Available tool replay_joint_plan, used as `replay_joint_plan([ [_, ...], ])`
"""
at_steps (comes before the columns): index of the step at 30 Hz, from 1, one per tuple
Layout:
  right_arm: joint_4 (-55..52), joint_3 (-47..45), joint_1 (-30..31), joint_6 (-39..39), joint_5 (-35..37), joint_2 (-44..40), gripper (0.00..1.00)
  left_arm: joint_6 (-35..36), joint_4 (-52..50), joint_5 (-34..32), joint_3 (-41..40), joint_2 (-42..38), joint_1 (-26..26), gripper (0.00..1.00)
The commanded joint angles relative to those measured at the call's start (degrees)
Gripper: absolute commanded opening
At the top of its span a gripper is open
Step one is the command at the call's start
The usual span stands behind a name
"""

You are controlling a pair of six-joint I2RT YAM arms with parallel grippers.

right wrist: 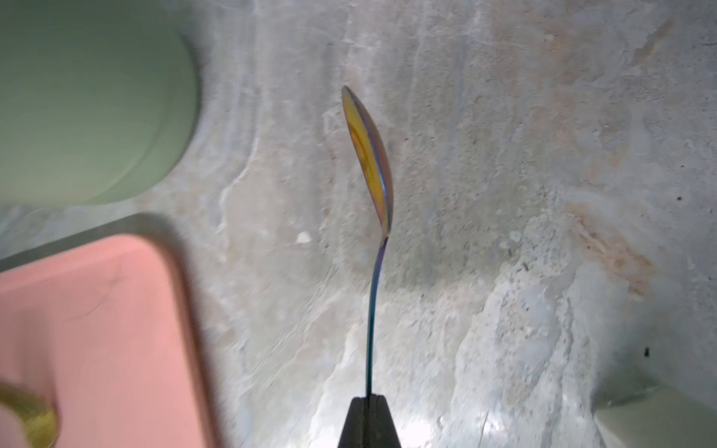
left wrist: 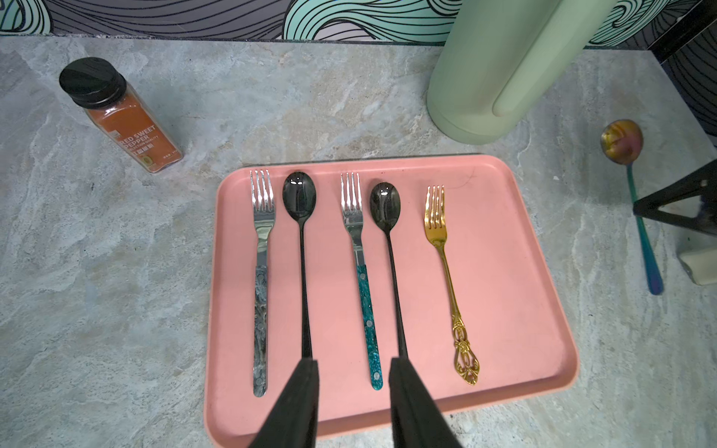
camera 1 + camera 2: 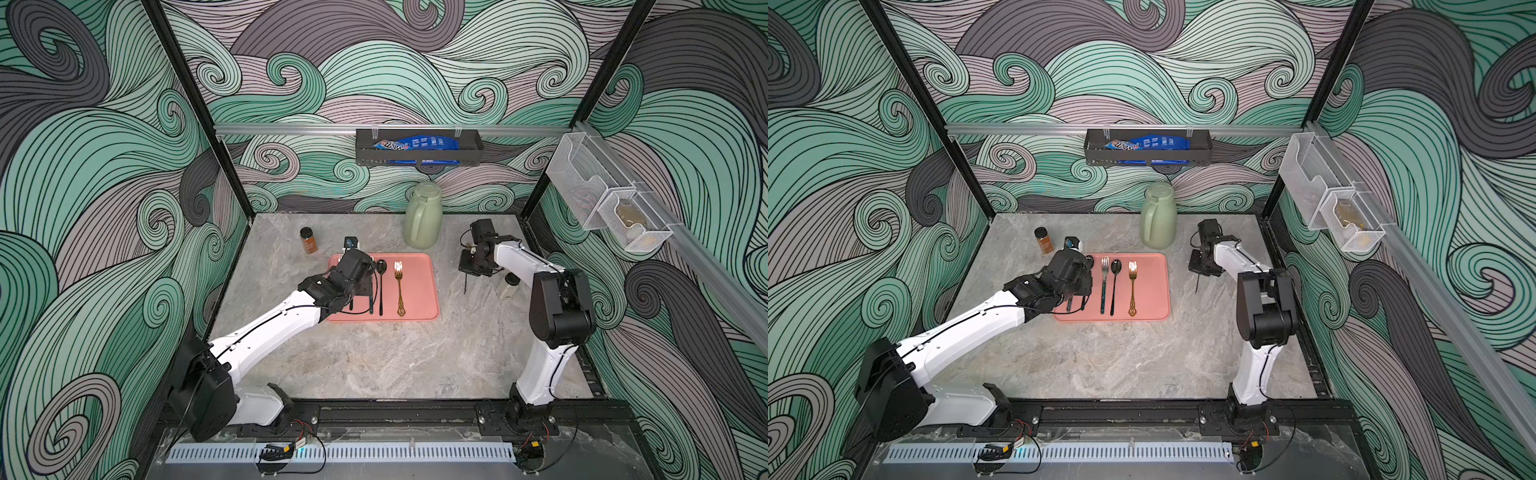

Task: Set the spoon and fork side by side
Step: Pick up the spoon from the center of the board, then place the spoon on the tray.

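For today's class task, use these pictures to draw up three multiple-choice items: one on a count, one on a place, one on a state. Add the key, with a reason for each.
1. How many forks lie on the pink tray? A two; B three; C five.
2. Where does the red sweet pepper jar stand? A on the tray; B on a plate; C on the table, off the tray.
3. What is the right gripper doing? A shut on the iridescent spoon by its handle; B open and empty; C shut on a fork.

Key:
1 B: the grey-handled fork, teal-handled fork and gold fork lie there.
2 C: marble shows around its base.
3 A: the handle runs between the closed fingers.
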Motion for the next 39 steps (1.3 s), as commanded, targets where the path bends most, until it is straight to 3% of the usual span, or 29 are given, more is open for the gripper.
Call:
replay_joint_plan([
  [1, -0.6, -2.7, 4.2, 0.2, -1.9, -2.9, 0.00, -0.4, -0.3, 0.4, -0.5, -1.8, 0.4, 0.35],
  [6, -0.7, -4.2, 8.4, 2.6, -2.5, -4.7, 0.00, -0.5, -1.2, 1.4, -1.0, -3.1, 0.4, 0.35],
  [13, 3.8, -4.6, 14.2, 4.7, -8.9, -5.9, 0.00, -0.4, -1.4, 2.3, -1.8, -3.8, 0.4, 0.35],
  [21, 12.3, -7.9, 15.0, 7.4, -17.1, -3.7, 0.00, -0.4, -1.6, 2.2, -1.7, -4.1, 0.4, 0.35],
  [32, 13.6, -10.9, 15.2, 7.8, -13.1, -2.4, 0.00, -0.5, -1.5, 2.3, -2.0, -3.6, 0.4, 0.35],
  [34, 14.8, -11.8, 15.8, 7.6, -13.0, -3.2, 0.05, -0.5, -1.5, 2.3, -1.9, -3.4, 0.4, 0.35],
  [37, 16.1, -12.5, 18.0, 6.4, -10.5, -4.5, 0.25, -0.4, -1.6, 2.4, -2.0, -3.1, 0.4, 0.35],
  [39, 16.1, -12.2, 19.0, 5.8, -9.2, -3.8, 0.32, -0.4, -1.5, 2.4, -1.9, -3.1, 0.4, 0.35],
])
